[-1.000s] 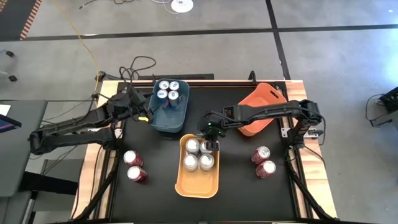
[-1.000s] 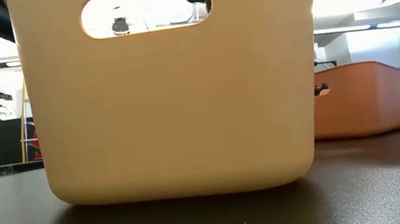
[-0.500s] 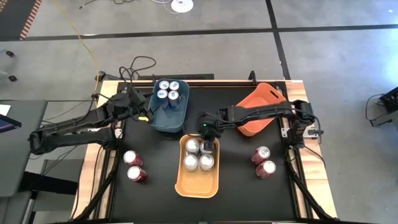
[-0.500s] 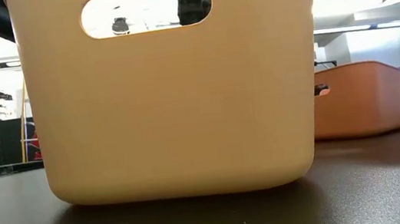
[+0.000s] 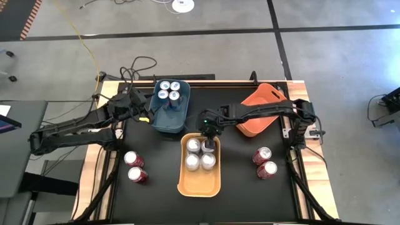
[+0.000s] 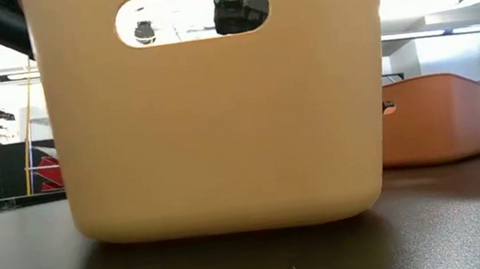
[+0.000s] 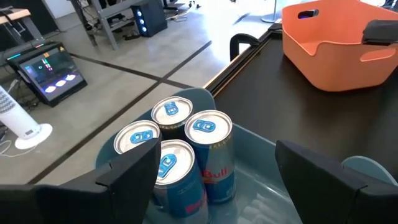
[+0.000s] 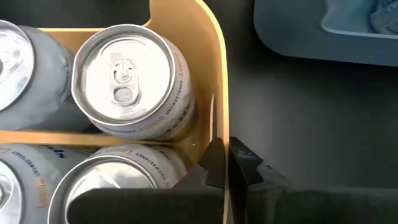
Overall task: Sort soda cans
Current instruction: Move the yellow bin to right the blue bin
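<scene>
- My right gripper (image 5: 210, 139) pinches the far rim of the yellow-orange bin (image 5: 201, 182), one finger (image 8: 214, 165) inside the wall and one outside; any pull must be slow and level so the four silver cans (image 5: 201, 155) inside stay upright.
- I judge the red cans (image 5: 265, 163) on the table come next.
- My left gripper (image 5: 145, 117) waits spread wide beside the teal bin (image 5: 169, 122) holding the blue cans (image 5: 169, 90).

A robotics lab or workshop; a black work table (image 5: 244, 181) stands on a grey concrete floor (image 5: 325, 56) with loose cables (image 5: 140, 64); a lit monitor (image 7: 46, 68) and computer tower (image 7: 151, 15) sit nearby.
</scene>
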Controlling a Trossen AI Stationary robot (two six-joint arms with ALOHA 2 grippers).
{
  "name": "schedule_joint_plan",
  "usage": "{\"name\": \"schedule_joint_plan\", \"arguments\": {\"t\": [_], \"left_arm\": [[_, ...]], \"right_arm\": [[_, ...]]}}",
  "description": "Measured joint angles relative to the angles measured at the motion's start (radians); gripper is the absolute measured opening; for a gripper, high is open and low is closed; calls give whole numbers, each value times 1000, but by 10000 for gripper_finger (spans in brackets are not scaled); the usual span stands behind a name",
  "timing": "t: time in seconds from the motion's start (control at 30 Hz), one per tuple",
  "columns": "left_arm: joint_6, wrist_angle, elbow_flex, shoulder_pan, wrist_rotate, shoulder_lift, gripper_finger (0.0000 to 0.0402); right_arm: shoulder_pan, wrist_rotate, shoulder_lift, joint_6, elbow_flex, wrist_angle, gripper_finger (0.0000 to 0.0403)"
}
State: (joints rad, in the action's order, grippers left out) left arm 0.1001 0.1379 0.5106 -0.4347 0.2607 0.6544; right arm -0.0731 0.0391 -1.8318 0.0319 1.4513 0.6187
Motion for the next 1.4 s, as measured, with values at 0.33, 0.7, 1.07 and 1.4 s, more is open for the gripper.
{"name": "schedule_joint_plan", "arguments": {"t": [0.33, 0.7, 1.07, 1.4], "left_arm": [[0, 0, 0, 0, 0, 0, 313], [1, 1, 0, 0, 0, 0, 313], [1, 1, 0, 0, 0, 0, 313], [1, 0, 0, 0, 0, 0, 313]], "right_arm": [[-68, -11, 0, 42, -1, -18, 18], [-185, -17, 0, 141, -1, -28, 18], [-294, -17, 0, 242, -2, -61, 18], [-408, -14, -1, 379, 18, -121, 18]]}}
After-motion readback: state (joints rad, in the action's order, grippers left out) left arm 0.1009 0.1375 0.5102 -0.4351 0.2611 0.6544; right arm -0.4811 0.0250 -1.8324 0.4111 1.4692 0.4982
